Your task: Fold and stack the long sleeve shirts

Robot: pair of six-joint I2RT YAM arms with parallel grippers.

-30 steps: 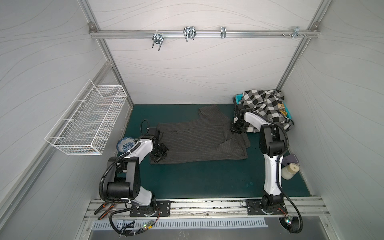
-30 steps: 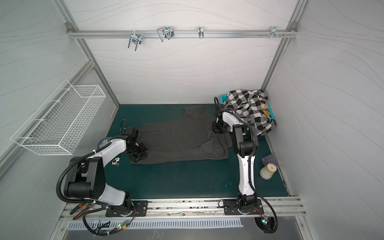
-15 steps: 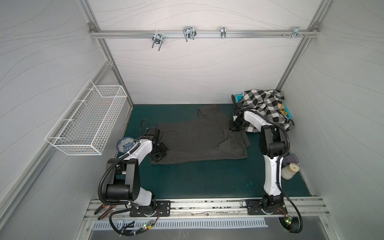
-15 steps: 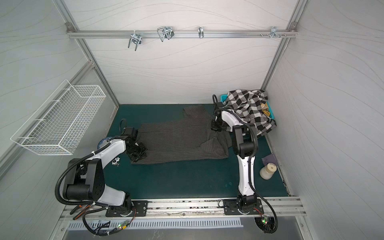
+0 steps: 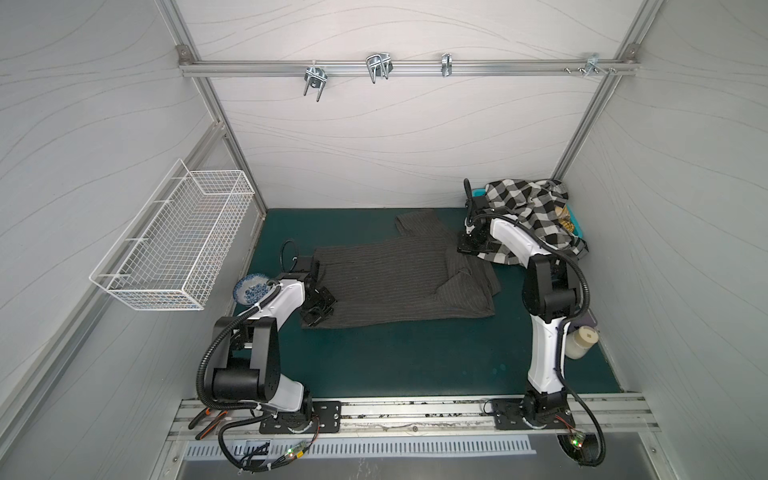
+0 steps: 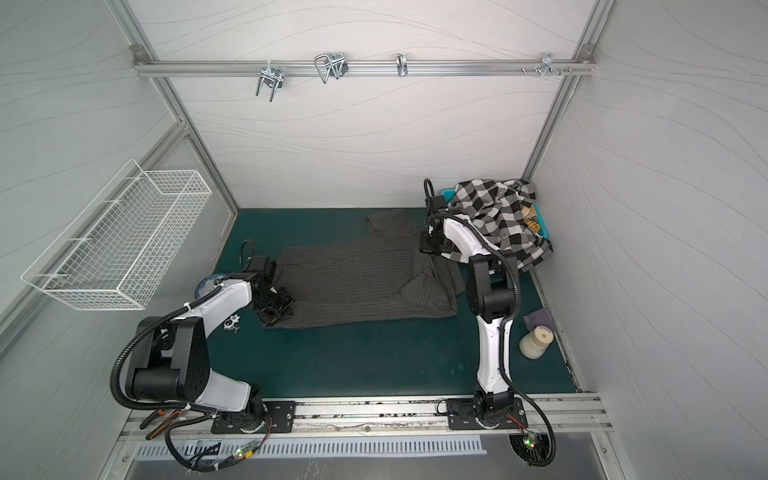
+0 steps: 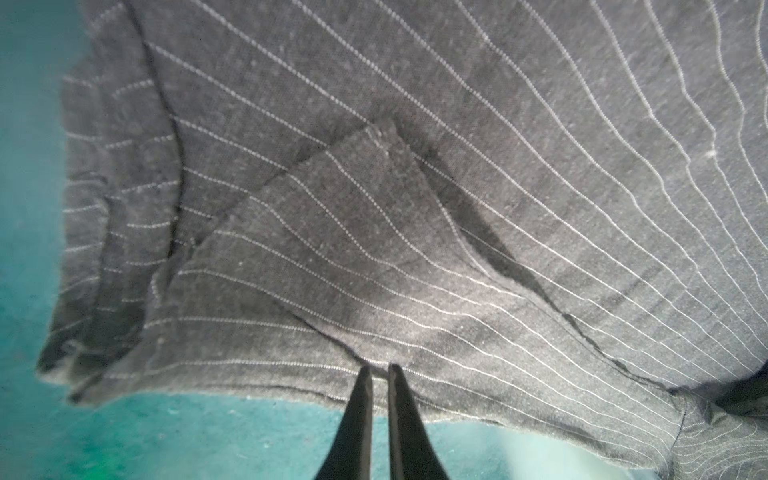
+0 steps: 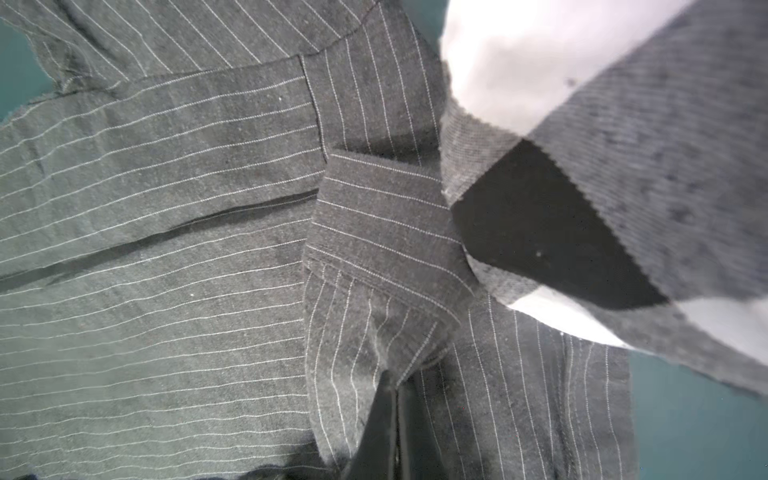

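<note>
**Both hands down on the pinstriped shirt**

The green table (image 5: 395, 361) (image 6: 353, 357) fills the floor of the cell. The pinstriped shirt (image 5: 395, 286) (image 6: 353, 282) lies spread across its middle in both top views, mostly flat. One part reaches toward the back wall, and a folded flap lies over the end nearer the right arm.

A white wire basket (image 5: 178, 245) (image 6: 120, 245) hangs on the left wall. The checked shirt (image 5: 528, 208) (image 6: 494, 208) is heaped in the back right corner over a teal basket (image 5: 478, 192) (image 6: 449, 193). Its lower edge hangs down to the table and overlaps the pinstriped cloth in the right wrist view (image 8: 582, 166).

The left hand (image 5: 318, 309) (image 6: 274, 309) (image 7: 377, 368) sits at the pinstriped shirt's left edge. It is clenched to a thin slit with its tips on the hem (image 7: 457, 166). Whether cloth is caught between them I cannot tell.

The right hand (image 5: 471, 245) (image 6: 432, 245) (image 8: 392, 382) is at the far right end of the same shirt, just beside the checked one. It is clamped tight, and a ridge of pinstriped cloth (image 8: 166, 291) rises into its tips.

A cream jar (image 5: 582, 343) (image 6: 536, 343) stands by the right wall. A blue bowl (image 5: 251, 286) sits beside the left arm.
</note>
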